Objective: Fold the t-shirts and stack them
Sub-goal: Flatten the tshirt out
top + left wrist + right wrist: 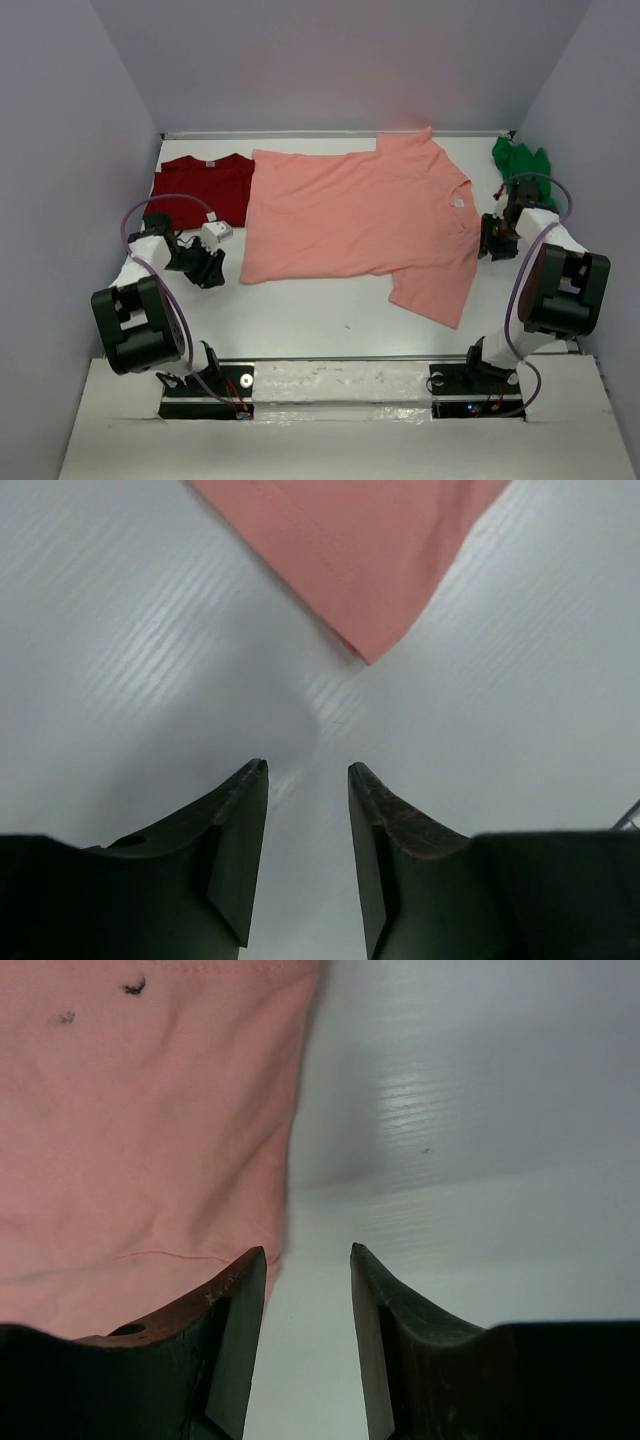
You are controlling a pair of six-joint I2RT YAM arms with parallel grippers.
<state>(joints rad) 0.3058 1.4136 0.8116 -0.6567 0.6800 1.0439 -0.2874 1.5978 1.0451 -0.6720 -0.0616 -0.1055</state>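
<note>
While both are standing half open and empty, the left end effector [308, 767] is hovering over bare desk [320, 320] near the pink shirt [350, 210] hem corner, the right end effector [307, 1250] over its collar-side edge. Arms are partly hiding the red shirt [205, 185] and crumpled green shirt [520, 165]. The pink shirt is lying flat, lengthwise across the desk, collar pointing right.

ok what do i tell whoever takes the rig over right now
left gripper: jaws open, empty, over bare table by the near-left corner of the salmon-pink shirt.
right gripper: jaws open, empty, at that shirt's right edge.
shirts: salmon-pink spread flat mid-table; dark red shirt far left, looks folded; green shirt bunched far right.
done: at most the dark red one.
left: fold salmon-pink and green, stack all three.
</note>
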